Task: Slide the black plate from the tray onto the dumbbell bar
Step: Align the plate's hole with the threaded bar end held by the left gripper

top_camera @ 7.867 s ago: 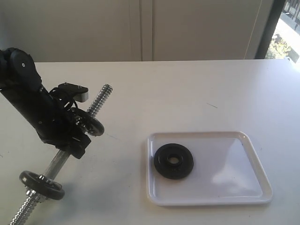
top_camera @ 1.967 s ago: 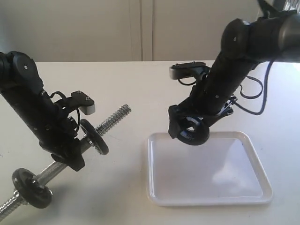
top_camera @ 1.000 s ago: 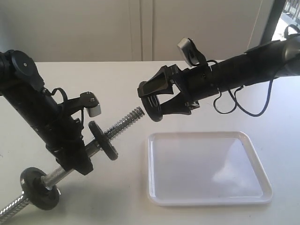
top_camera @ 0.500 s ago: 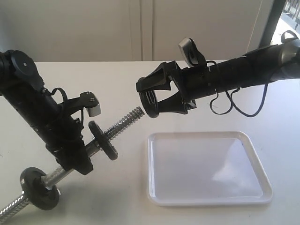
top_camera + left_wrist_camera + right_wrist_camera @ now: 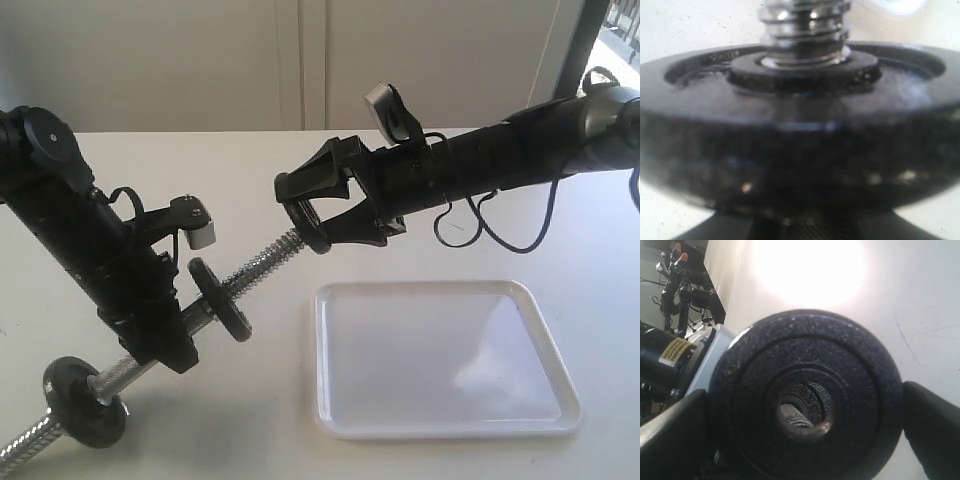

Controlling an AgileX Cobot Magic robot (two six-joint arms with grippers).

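Observation:
The black plate (image 5: 305, 222) is held edge-on in the air, with my right gripper (image 5: 297, 213) shut on its rim. It sits right at the threaded tip of the dumbbell bar (image 5: 262, 262). In the right wrist view the plate (image 5: 850, 370) fills the frame between both fingers (image 5: 932, 425), and the bar's tip (image 5: 794, 417) shows through its central hole. My left gripper (image 5: 160, 322) is shut on the tilted bar's middle. The white tray (image 5: 445, 360) holds nothing.
Two more black discs are on the bar: one (image 5: 220, 300) just above the left gripper, one (image 5: 85, 400) near the bar's low end. That upper disc (image 5: 800, 150) blocks most of the left wrist view. A cable (image 5: 500, 235) hangs under the right arm.
The right gripper has carried the plate leftward and up, from the white tray to right at the bar's tip. The left arm and the bar have shifted and turned.

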